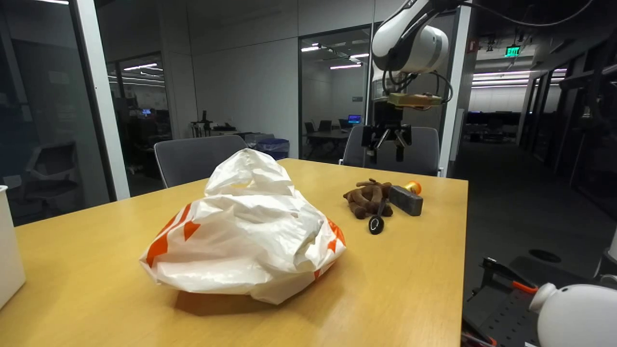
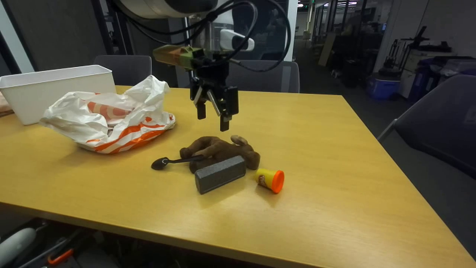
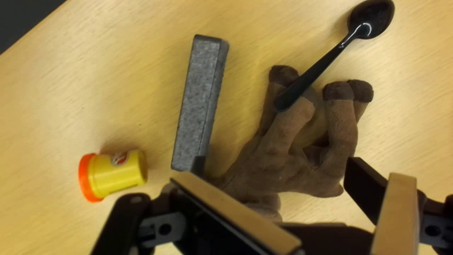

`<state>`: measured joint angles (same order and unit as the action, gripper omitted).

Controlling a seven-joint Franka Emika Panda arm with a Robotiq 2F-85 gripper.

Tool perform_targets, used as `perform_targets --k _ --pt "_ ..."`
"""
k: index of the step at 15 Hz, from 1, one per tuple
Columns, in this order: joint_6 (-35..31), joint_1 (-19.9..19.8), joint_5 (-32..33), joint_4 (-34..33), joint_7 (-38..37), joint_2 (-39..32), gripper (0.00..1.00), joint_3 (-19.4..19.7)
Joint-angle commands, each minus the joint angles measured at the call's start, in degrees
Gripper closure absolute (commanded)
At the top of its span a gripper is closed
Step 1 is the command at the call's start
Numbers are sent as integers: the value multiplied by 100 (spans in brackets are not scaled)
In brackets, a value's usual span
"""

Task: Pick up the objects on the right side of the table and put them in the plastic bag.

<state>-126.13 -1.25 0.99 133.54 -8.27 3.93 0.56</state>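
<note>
Gripper (image 3: 276, 168), wide apart and empty, brown plush toy (image 3: 283, 159) partly hidden behind it.

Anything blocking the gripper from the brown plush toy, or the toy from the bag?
The black spoon lies partly across the brown plush toy, and the grey block beside the toy may catch the open fingers. Nothing visible stands between toy and plastic bag.

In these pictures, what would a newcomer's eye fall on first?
The big white bag on the table probably comes first. Next come the brown stuffed toy below the open claw, a black spoon partly on it, and the yellow tub on its side near the grey block.
</note>
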Motion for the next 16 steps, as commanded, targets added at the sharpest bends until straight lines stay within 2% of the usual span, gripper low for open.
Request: perform_targets --k 1,5,6,11,13,16 --pt "31 46 28 -5 -111 -74 0 -58" --pt "89 115 85 -31 -261 -156 0 -128" --pt "1 112 -118 43 -250 -146 0 -113" --pt "-1134 142 -1149 689 -534 -137 0 -123" --pt "-1705 145 -1187 970 -885 -188 0 -153" --pt "-2176 149 -1007 1277 -1362 -347 0 -171"
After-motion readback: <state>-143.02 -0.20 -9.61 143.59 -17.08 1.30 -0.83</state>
